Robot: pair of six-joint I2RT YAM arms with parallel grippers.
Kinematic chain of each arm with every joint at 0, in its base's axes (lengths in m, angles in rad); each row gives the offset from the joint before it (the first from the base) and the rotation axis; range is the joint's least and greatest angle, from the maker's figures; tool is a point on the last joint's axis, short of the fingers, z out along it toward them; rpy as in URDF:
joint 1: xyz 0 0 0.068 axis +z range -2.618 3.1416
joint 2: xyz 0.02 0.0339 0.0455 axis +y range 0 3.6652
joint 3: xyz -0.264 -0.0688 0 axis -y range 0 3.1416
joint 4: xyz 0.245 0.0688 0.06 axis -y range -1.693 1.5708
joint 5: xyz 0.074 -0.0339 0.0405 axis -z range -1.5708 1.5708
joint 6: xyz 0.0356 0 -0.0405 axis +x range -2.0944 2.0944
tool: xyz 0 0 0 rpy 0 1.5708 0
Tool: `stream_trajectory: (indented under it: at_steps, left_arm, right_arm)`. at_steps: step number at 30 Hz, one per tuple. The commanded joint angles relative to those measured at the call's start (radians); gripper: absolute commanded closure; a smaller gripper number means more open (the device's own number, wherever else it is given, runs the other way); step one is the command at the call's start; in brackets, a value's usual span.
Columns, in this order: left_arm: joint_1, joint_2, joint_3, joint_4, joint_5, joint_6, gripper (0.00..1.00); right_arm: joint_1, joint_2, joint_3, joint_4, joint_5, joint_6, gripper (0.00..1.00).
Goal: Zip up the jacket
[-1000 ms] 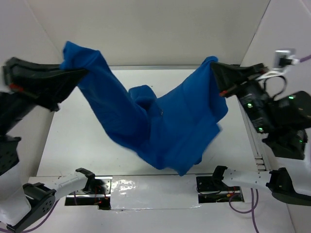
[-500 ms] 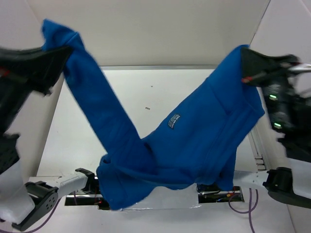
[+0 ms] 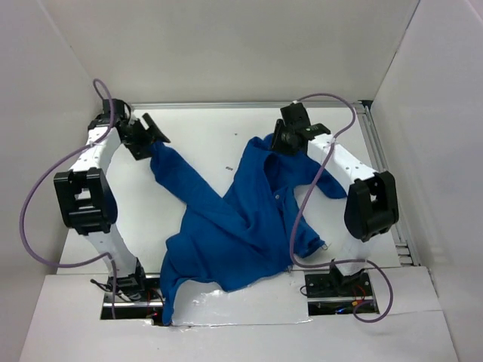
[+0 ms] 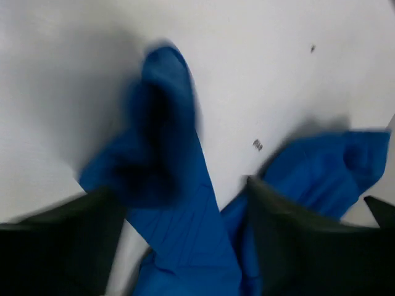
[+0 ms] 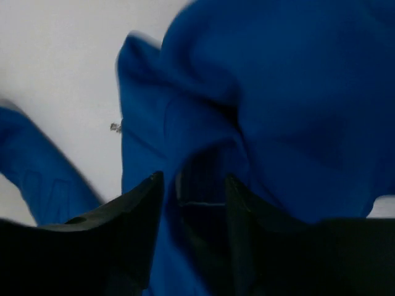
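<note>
Limply jacket (image 3: 234,226) sprawls on table (image 3: 196,128) (white-walled); left end effector (image 3: 153,139), right end effector (image 3: 278,142) apart.

Seen from above, the jacket (image 3: 234,226) lies crumpled and folded on itself, so the line of its zipper cannot be followed. A pale bit (image 3: 324,243) at its right hem is too small to name. Its near corner falls over the edge of the table (image 3: 196,128) and covers what is under it. In the left wrist view the sleeve end (image 4: 163,117) is only a blurred shape, and the left gripper (image 4: 182,188) is cut off by the bottom edge. A dark speck (image 4: 257,145) is too small to tell. At the right gripper (image 5: 192,179), a fold sits in shadow between the parted fingers, so contact is unreadable.
</note>
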Motion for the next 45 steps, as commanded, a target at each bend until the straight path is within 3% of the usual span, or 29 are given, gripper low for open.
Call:
stream_trajectory:
  at_steps: [1,2,5,8,10,13,15,19,23,29,32,33,34,36,37,38,39,40,41,42,45]
  left_arm:
    - [-0.102,-0.122,0.086,0.005,0.075,0.072,0.01]
    - [-0.140,-0.167,0.063,0.029,0.072,0.101,0.01]
    - [-0.244,-0.300,-0.065,0.074,0.146,0.235,0.01]
    - [-0.376,-0.468,-0.268,0.172,0.268,0.408,0.01]
    - [-0.552,-0.588,-0.430,0.270,0.323,0.497,0.01]
    - [-0.749,-0.665,-0.582,0.378,0.268,0.545,0.01]
    - [-0.831,-0.657,-0.601,0.376,0.208,0.556,0.01]
    - [-0.961,-0.496,-0.563,0.349,0.100,0.583,0.01]
    - [-1.025,-0.348,-0.508,0.353,-0.002,0.652,0.01]
    - [-1.009,-0.187,-0.438,0.350,-0.031,0.674,0.01]
    - [-1.006,-0.153,-0.454,0.364,-0.010,0.668,0.09]
    - [-1.004,-0.140,-0.466,0.370,0.001,0.669,0.19]
    - [-0.996,-0.135,-0.469,0.376,-0.003,0.666,0.40]
    - [-0.989,-0.121,-0.469,0.382,-0.016,0.654,0.56]
    - [-0.977,-0.123,-0.466,0.386,-0.048,0.643,1.00]
    - [-0.969,-0.126,-0.460,0.393,-0.072,0.628,1.00]
    - [-0.960,-0.153,-0.461,0.411,-0.082,0.591,1.00]
    - [-0.938,-0.176,-0.466,0.425,-0.086,0.588,1.00]
    - [-0.929,-0.199,-0.480,0.442,-0.094,0.571,1.00]
    - [-0.903,-0.274,-0.489,0.479,-0.105,0.556,1.00]
    - [-0.869,-0.436,-0.510,0.510,-0.091,0.490,1.00]
  right_arm:
    - [-0.008,-0.095,0.089,0.020,-0.121,-0.021,0.47]
    - [-0.011,-0.112,0.045,0.034,-0.116,-0.029,0.12]
    - [-0.034,-0.180,-0.049,0.045,-0.119,-0.039,0.00]
    - [-0.060,-0.246,-0.120,0.056,-0.148,-0.091,0.00]
    - [-0.076,-0.281,-0.173,0.057,-0.170,-0.111,0.00]
    - [-0.094,-0.301,-0.196,0.053,-0.212,-0.157,0.00]
    - [-0.111,-0.272,-0.168,0.036,-0.254,-0.179,0.00]
    - [-0.097,-0.188,-0.091,0.017,-0.229,-0.213,0.00]
    - [-0.090,-0.096,-0.057,0.066,-0.280,-0.338,0.03]
    - [-0.074,0.074,0.023,0.117,-0.282,-0.438,0.02]
    - [-0.073,0.185,0.108,0.090,-0.285,-0.455,0.03]
    - [-0.071,0.208,0.132,0.071,-0.288,-0.455,0.06]
    - [-0.065,0.227,0.155,0.076,-0.286,-0.449,0.09]
    - [-0.057,0.263,0.168,0.089,-0.265,-0.447,0.17]
    - [-0.053,0.271,0.169,0.097,-0.253,-0.443,0.22]
    - [-0.053,0.270,0.169,0.103,-0.245,-0.437,0.27]
    - [-0.053,0.265,0.166,0.120,-0.220,-0.431,0.40]
    - [-0.053,0.261,0.150,0.131,-0.208,-0.423,0.60]
    - [-0.053,0.239,0.146,0.138,-0.190,-0.409,0.90]
    - [-0.056,0.204,0.133,0.143,-0.159,-0.405,1.00]
    - [-0.053,0.114,0.094,0.140,-0.162,-0.400,1.00]
